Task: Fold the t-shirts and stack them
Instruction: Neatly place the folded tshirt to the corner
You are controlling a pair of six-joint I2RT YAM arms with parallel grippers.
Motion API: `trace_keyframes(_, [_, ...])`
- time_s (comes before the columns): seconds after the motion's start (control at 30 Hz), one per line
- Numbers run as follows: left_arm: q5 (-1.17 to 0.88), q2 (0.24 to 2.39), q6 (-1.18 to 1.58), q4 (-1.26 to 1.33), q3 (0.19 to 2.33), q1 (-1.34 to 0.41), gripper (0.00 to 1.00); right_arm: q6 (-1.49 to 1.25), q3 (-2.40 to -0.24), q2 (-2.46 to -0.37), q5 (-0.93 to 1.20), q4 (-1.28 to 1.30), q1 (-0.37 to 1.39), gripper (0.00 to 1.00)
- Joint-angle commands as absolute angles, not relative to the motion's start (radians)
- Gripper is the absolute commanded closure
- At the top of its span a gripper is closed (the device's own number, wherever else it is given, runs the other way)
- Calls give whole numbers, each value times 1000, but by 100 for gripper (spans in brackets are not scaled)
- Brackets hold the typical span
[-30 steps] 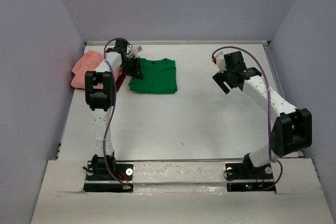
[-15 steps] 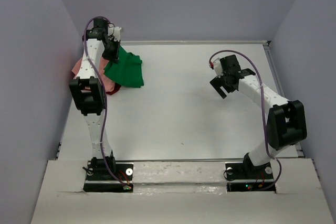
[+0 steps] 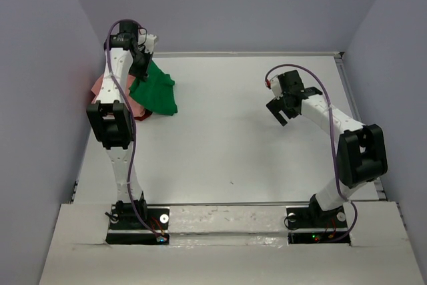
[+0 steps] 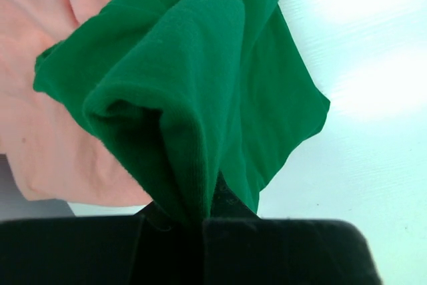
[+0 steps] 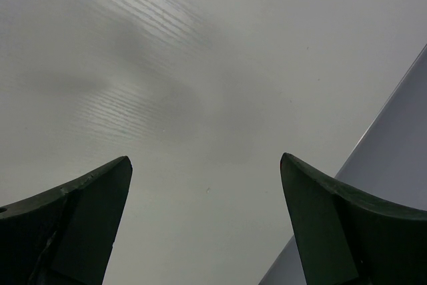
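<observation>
Top external view has the left gripper raised over the far-left corner of the surface, its jaws closed tight on a bunched edge of the green t-shirt. The shirt hangs from that pinch as a crumpled, roughly triangular drape. Its long axis runs on a diagonal from the gripped end at the far left down toward the near right, where the wide lower end reaches the surface. Seen from the left wrist, the cloth falls away from the jaws in thick folds, and one side of it lies against the salmon-pink t-shirt, which sits heaped by the left wall. A sliver of dark red cloth shows at the near edge of that heap. The right gripper hovers over bare surface, well apart from the shirts, jaws spread wide with nothing between them.
</observation>
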State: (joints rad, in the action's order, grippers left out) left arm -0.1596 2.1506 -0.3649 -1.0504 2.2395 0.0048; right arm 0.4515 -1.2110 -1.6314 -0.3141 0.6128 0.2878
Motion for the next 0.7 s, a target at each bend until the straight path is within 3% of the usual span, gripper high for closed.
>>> trace_keyframes(0.0, [-89, 2042, -488, -1132, 2260, 5, 100, 440, -1255, -1640, -328, 592, 284, 2])
trace_keyframes(0.67, [-11, 2019, -546, -1134, 2390, 6, 100, 436, -1278, -1703, -353, 611, 284, 2])
